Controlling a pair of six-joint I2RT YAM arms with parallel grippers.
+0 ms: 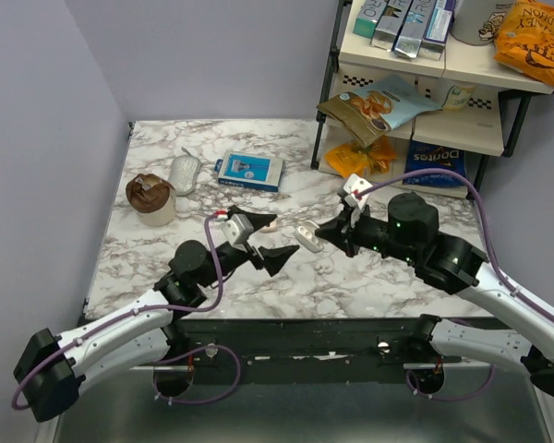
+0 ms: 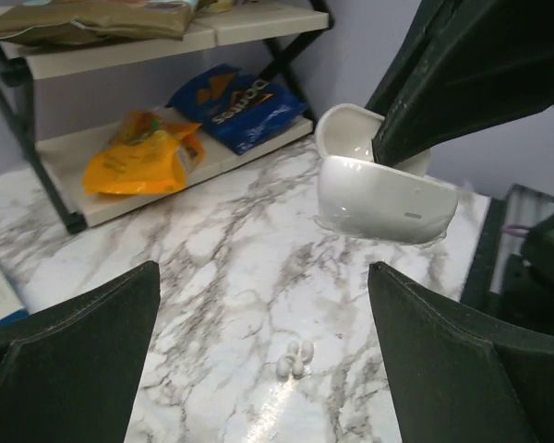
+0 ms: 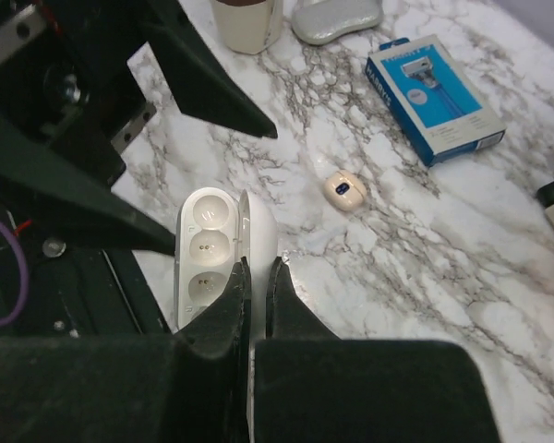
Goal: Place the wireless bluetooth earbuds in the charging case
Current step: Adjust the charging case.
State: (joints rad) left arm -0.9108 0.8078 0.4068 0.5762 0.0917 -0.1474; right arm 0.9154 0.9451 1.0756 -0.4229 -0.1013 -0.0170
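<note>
Wireless bluetooth earbuds (image 2: 295,358), two together; one charging case (image 2: 379,198) in right claw (image 3: 257,269).

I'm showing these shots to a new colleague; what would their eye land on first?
The open white charging case, pinched by its lid in the shut right gripper at mid-table, shows empty earbud wells. Facing it, the left gripper gapes wide open, and its wrist view frames the tiny white earbuds lying together on the marble table.
</note>
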